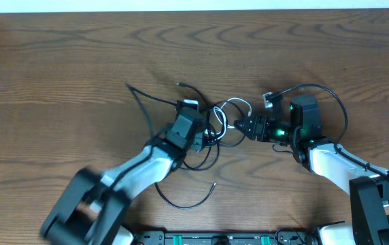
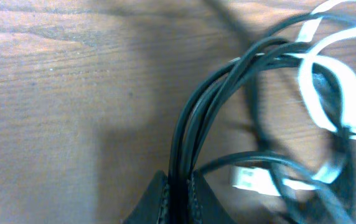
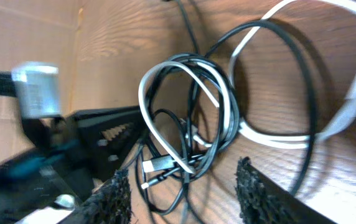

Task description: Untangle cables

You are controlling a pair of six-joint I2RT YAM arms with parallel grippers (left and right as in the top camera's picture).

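**Overhead.** The cables (image 1: 223, 122) lie in one knot mid-tabletop (image 1: 79, 54). Loose black tails trail toward the near edge and the back. Left claw (image 1: 207, 133) is at the knot's left side and right claw (image 1: 241, 125) at its right, tips facing across the loops.

**Left wrist.** Left claw (image 2: 179, 200) is clamped on a bundle of black cords (image 2: 193, 118), several strands running up out of the fingers and arcing right. The white cord (image 2: 327, 93) loops through them farther on. A pale plug (image 2: 249, 179) lies just beside the grip.
- Judgement: with more than one strand pinched, a hard pull here would likely drag the whole knot rather than free anything.
- It serves better as an anchor, held firm and low to the wood.

**Right wrist.** Right claw (image 3: 181, 193) has its fingers (image 3: 112, 199) apart with nothing pinched. The tangle sits just ahead, some strands lying in the gap. The white cord (image 3: 352, 74) makes the wide outer loop on the right.
- Judgement: close on one strand only; the white one looks easiest to single out.
- Draw it slowly away from the left claw along the loop's own path, and ease off if the knot tightens.
- Risk: catching a black strand along with it.
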